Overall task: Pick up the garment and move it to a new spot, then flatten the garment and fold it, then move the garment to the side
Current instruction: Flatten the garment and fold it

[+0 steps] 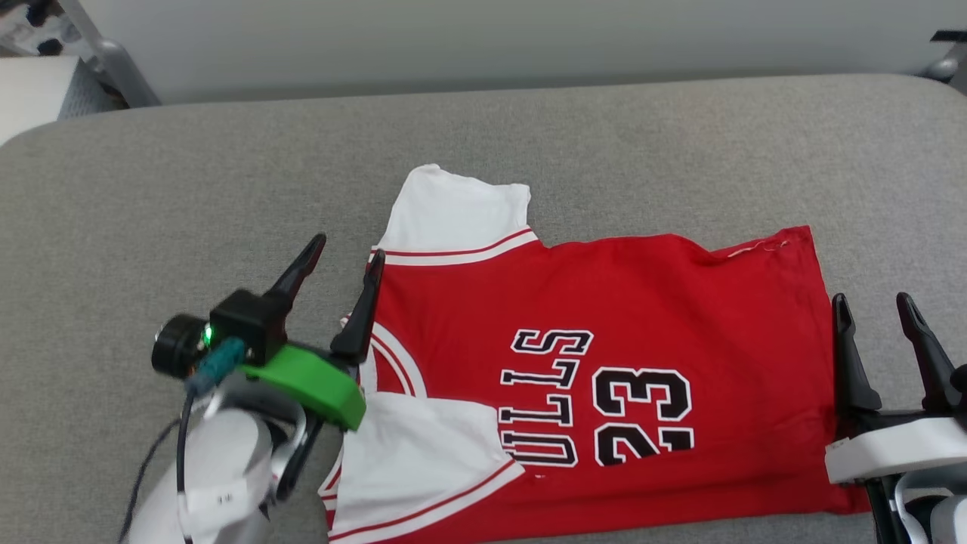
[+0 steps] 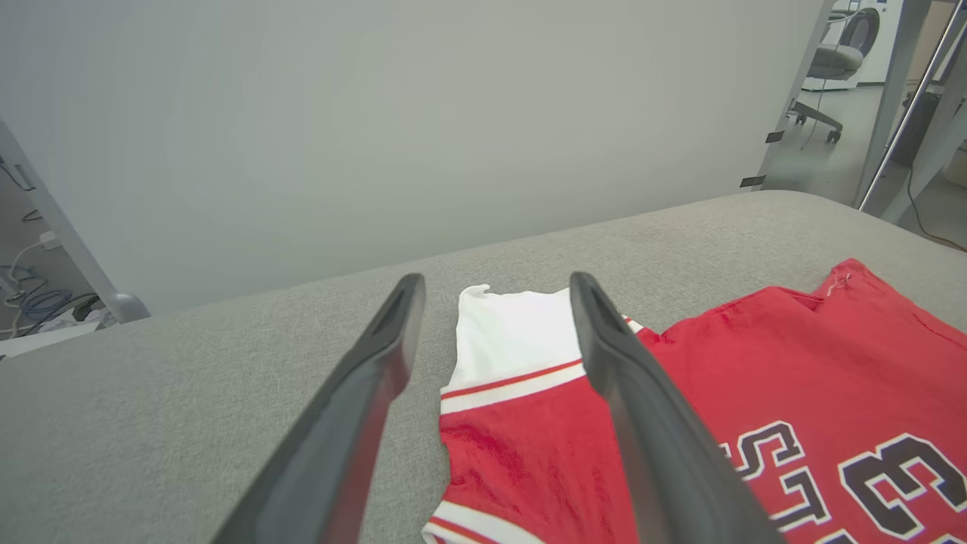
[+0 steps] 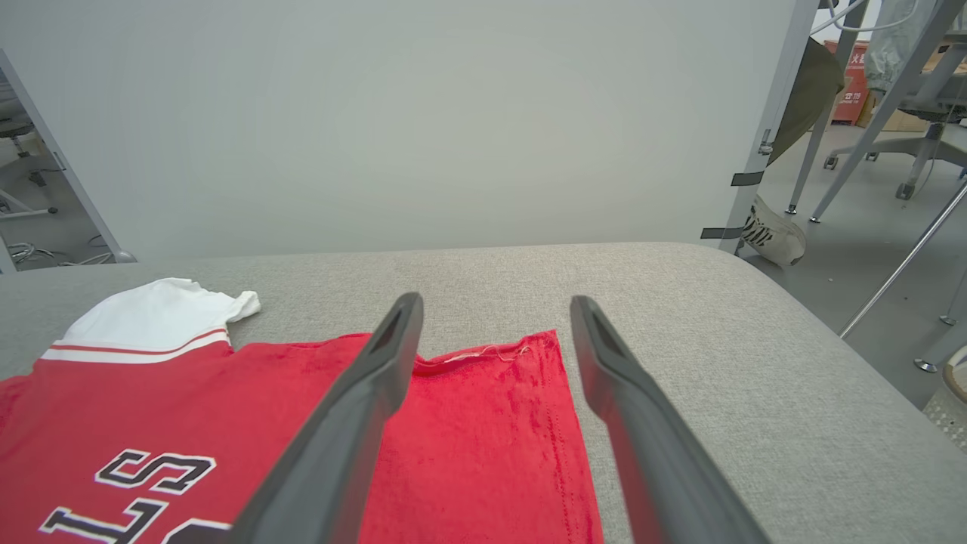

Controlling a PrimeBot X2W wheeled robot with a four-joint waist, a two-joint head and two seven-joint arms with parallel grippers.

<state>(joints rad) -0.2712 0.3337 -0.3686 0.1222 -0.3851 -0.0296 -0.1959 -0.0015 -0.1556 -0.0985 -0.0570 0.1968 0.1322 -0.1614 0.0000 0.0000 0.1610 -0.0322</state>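
Between spread left gripper (image 1: 349,248) at collar (image 1: 396,364) and spread right gripper (image 1: 871,299) at hem (image 1: 820,317) lies the garment (image 1: 642,302), seemingly untouched

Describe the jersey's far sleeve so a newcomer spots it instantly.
Start at the grey padded table, then find the red jersey lying flat on it. Its far sleeve sticks out toward the wall, white and spread flat; the near sleeve is folded onto the lettering.

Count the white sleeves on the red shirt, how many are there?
2. The far sleeve sticks out flat from the shirt; the near sleeve lies folded over the shirt's front, covering some lettering.
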